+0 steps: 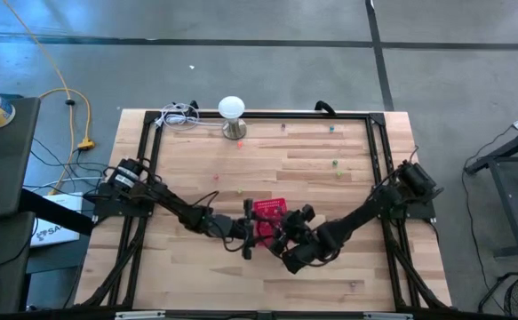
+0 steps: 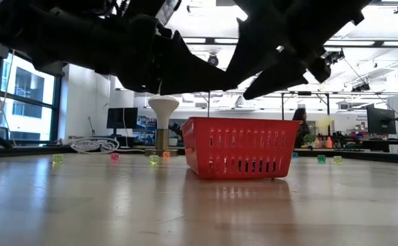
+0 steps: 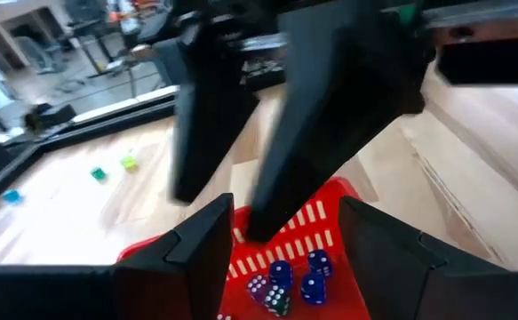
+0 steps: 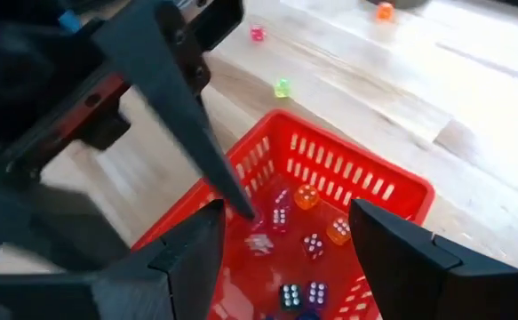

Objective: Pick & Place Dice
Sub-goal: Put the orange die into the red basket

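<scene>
Both arms over red basket [image 1: 271, 210], nr bench [image 1: 196, 276] centre twd front edge. Left gripper [image 3: 281, 233] fingers apart, empty. Right gripper [image 4: 285, 233] fingers apart, empty. Several dice [image 4: 306, 197] in basket; others loose [image 1: 335, 164] twd back edge.

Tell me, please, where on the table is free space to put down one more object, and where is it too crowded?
Free: the wood between the red basket and the near table edge, and the right side near the right arm's base. Crowded: above the basket, where the left gripper and right gripper meet, both open. Loose dice dot the far strip beside the lamp.
</scene>
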`<state>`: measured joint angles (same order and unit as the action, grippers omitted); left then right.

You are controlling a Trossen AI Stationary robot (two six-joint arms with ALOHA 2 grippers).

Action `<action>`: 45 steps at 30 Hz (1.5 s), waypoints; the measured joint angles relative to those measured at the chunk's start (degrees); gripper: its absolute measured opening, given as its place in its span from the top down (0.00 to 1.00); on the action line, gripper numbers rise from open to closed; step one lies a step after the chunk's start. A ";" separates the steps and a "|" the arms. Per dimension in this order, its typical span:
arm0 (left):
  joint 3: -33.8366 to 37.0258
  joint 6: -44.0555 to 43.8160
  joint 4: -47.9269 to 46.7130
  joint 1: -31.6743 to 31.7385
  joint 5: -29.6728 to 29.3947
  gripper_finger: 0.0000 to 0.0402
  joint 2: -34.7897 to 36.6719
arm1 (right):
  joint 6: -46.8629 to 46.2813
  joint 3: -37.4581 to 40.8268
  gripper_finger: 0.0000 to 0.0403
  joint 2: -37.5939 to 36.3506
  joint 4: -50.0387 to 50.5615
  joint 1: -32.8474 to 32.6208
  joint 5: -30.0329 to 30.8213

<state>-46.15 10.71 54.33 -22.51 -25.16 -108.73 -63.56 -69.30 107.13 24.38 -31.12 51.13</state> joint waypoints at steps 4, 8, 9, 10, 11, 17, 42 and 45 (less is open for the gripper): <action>0.00 -0.10 0.80 -2.56 -6.75 0.51 0.08 | 1.71 0.02 0.43 -1.73 -0.11 -3.37 -0.86; 0.02 -2.41 0.89 -7.36 -11.53 0.51 1.48 | -1.22 0.02 0.43 -3.60 1.15 -7.76 -3.71; 0.02 -3.77 1.17 -8.68 -11.62 0.51 2.08 | -2.78 0.02 0.43 -4.09 2.08 -8.88 -4.59; 0.02 -5.34 1.20 -10.06 -11.66 0.51 2.72 | -4.77 0.00 0.43 -4.50 3.42 -10.07 -5.32; 0.02 -7.04 1.22 -11.41 -11.67 0.51 3.23 | -7.03 0.00 0.43 -4.99 5.12 -11.30 -6.01; 0.00 -15.89 -2.48 -19.19 -8.90 0.51 5.11 | -23.75 0.00 0.43 -6.12 13.29 -19.47 -6.76; 0.02 -32.10 -13.25 -25.21 -5.58 0.51 6.14 | -72.63 0.02 0.43 -1.21 39.70 -36.35 -19.88; 0.02 -32.21 -13.37 -25.15 -4.17 0.51 6.14 | -70.39 0.04 0.43 0.95 39.79 -34.77 -20.78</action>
<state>-46.13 -21.50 40.97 -47.66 -29.33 -102.59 -133.95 -69.25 108.08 64.17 -65.89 30.35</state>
